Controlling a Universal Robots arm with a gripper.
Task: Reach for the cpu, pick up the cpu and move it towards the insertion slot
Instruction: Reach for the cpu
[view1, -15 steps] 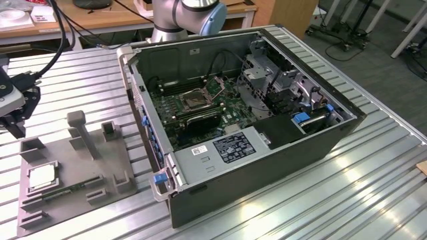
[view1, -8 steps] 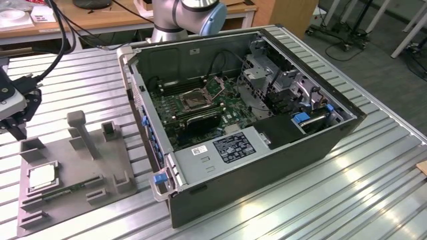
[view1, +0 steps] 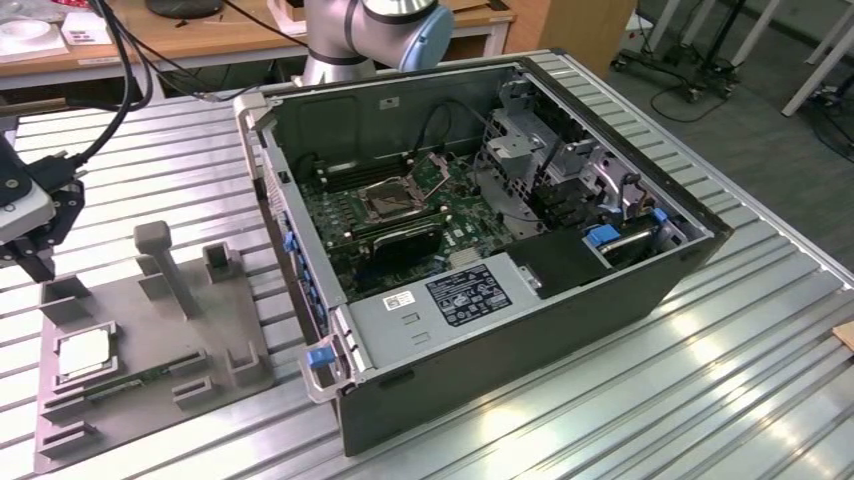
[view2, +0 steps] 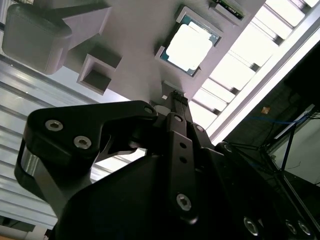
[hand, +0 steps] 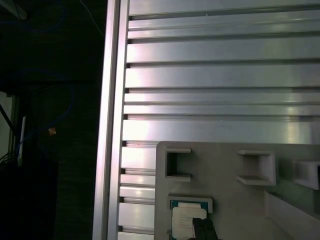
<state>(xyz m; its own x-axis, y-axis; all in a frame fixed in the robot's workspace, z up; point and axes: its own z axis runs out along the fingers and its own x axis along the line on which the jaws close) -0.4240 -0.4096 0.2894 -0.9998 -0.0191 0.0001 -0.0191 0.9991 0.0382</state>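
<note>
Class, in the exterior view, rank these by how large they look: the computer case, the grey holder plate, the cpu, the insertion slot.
1. computer case
2. grey holder plate
3. cpu and insertion slot: about alike, and at different distances from the camera, so left unranked.

Setting: robotics laboratory, computer-assembly test cell.

Evidence:
- Table (view1: 694, 350) of ribbed aluminium profile, slotted lengthwise.
- Robot arm (view1: 360, 30), grey with a blue joint cap, rising behind the case.
- Tower computer case (view1: 534, 330), side panel off, lying open with its green motherboard (view1: 400, 215) exposed.
- Grey fixture plate (view1: 160, 345) with pockets and posts, one pocket seating the cpu (view1: 83, 352).
- Wooden desk (view1: 200, 35) behind, draped with black cables (view1: 127, 60).
- Grey floor (view1: 747, 110) at the exterior view's right, bearing castored stand bases (view1: 667, 75).
</note>
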